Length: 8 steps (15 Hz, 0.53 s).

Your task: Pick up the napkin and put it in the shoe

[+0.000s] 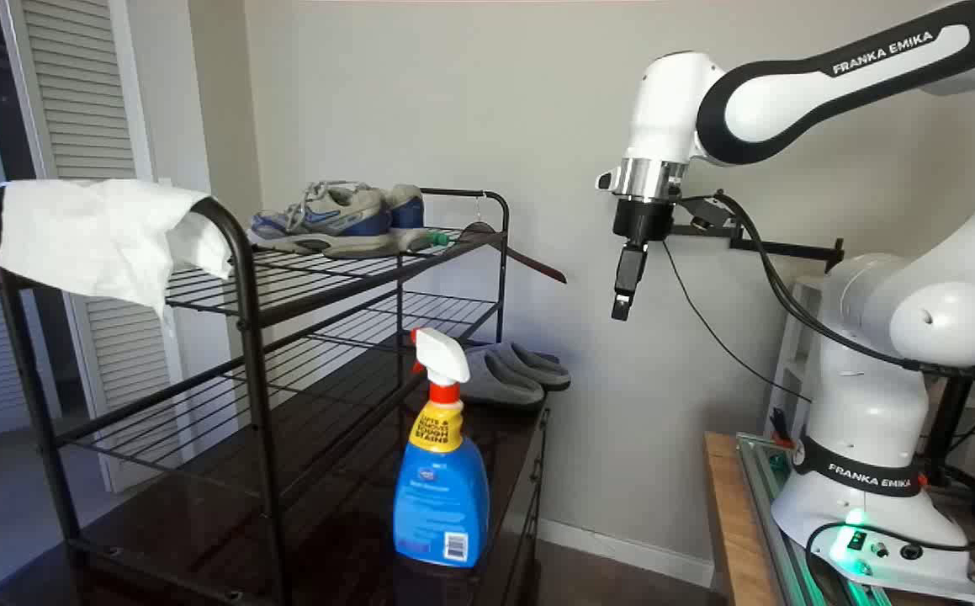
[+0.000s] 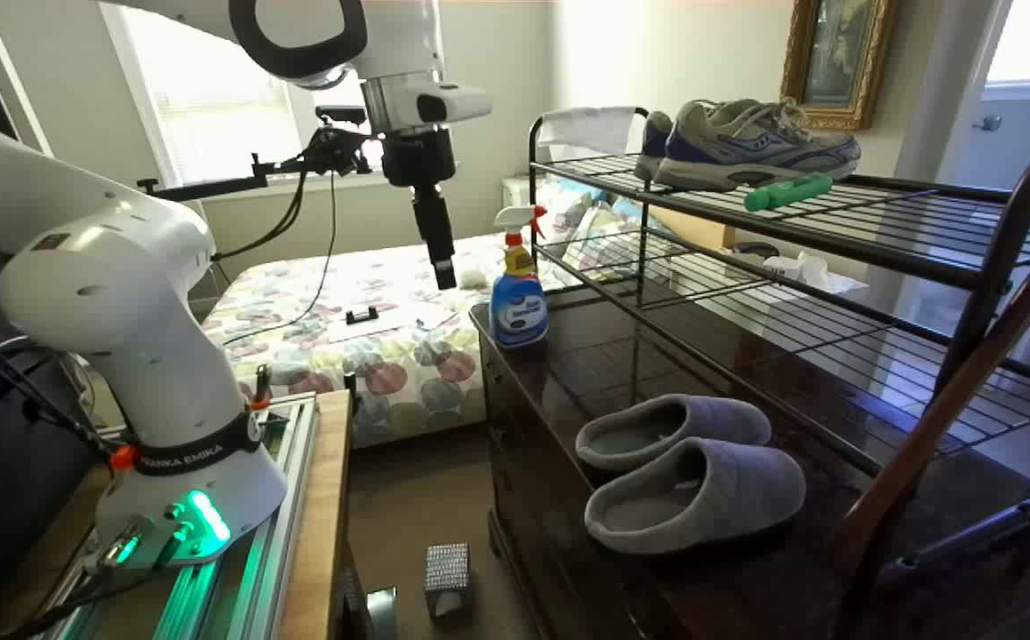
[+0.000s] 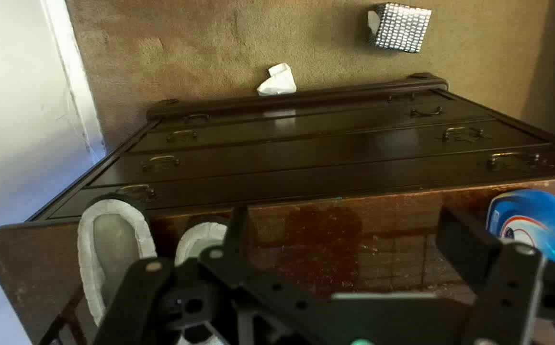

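The napkin (image 1: 92, 240), a white crumpled sheet, hangs over the end bar of the black rack; an exterior view also shows part of the napkin (image 2: 586, 129) behind the rack's far end. A grey-blue sneaker with laces, the shoe (image 2: 759, 147), rests on the top shelf beside its mate; the shoe (image 1: 340, 210) shows from its other side too. Well apart from both, my gripper (image 1: 622, 307) points down in the air off the dresser's front. In the wrist view my gripper (image 3: 351, 237) is open, its fingers wide apart with nothing between them. Neither napkin nor shoe shows there.
The rack (image 1: 253, 379) stands on a dark dresser (image 3: 325, 167). A blue spray bottle (image 1: 441, 497) and grey slippers (image 2: 701, 498) sit along the dresser's front. A green tube (image 2: 788, 192) lies near the shoe, and a wooden hanger (image 2: 959, 400) hangs at the rack's end.
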Each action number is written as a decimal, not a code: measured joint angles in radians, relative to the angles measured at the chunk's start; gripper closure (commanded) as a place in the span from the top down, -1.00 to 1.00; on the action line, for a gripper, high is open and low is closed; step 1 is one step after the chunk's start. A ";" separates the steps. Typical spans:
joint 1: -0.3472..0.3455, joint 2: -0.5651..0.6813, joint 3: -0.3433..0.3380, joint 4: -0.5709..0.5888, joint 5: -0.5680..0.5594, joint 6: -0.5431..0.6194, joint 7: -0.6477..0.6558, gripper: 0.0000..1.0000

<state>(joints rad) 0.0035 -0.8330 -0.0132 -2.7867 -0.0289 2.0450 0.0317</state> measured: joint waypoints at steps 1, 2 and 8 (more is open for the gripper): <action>0.000 0.002 0.000 -0.007 0.000 0.000 0.000 1.00; 0.000 0.004 0.000 -0.012 0.000 -0.001 0.000 1.00; 0.000 0.008 0.000 -0.012 0.000 -0.001 0.000 1.00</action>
<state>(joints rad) 0.0036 -0.8247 -0.0132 -2.7990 -0.0289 2.0445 0.0317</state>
